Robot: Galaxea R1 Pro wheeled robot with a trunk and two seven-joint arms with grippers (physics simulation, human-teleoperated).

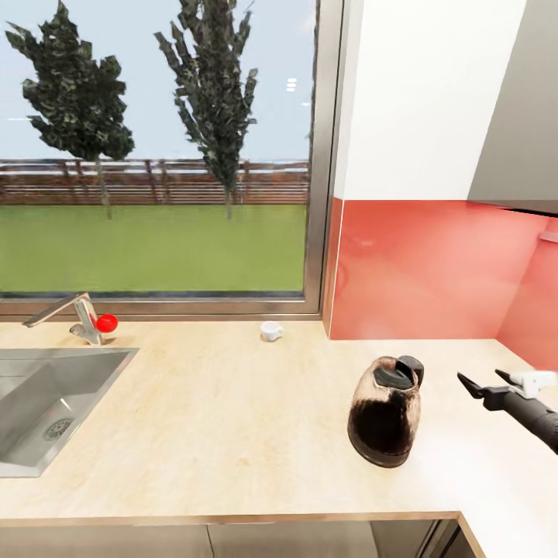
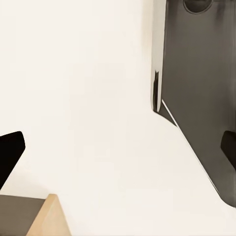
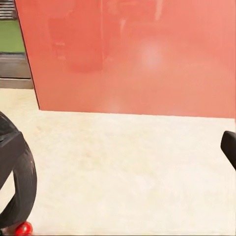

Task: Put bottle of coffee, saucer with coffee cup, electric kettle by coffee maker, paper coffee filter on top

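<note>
Lower right of the head view, the right gripper (image 1: 487,381) hangs spread open beside the upright electric kettle (image 1: 386,411) on the countertop (image 1: 217,434).

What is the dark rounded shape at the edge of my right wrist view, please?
Observer: It is the electric kettle, standing upright on the countertop. The head view shows the right end effector open just to its right, with a gap between them.
Operator: Thank you. Is the coffee cup anywhere nearby?
Observer: Yes, a small white coffee cup sits further back on the countertop by the window frame, to the left of the kettle.
Operator: And what lies further left?
Observer: A steel sink set into the countertop, with a faucet behind it.
</note>
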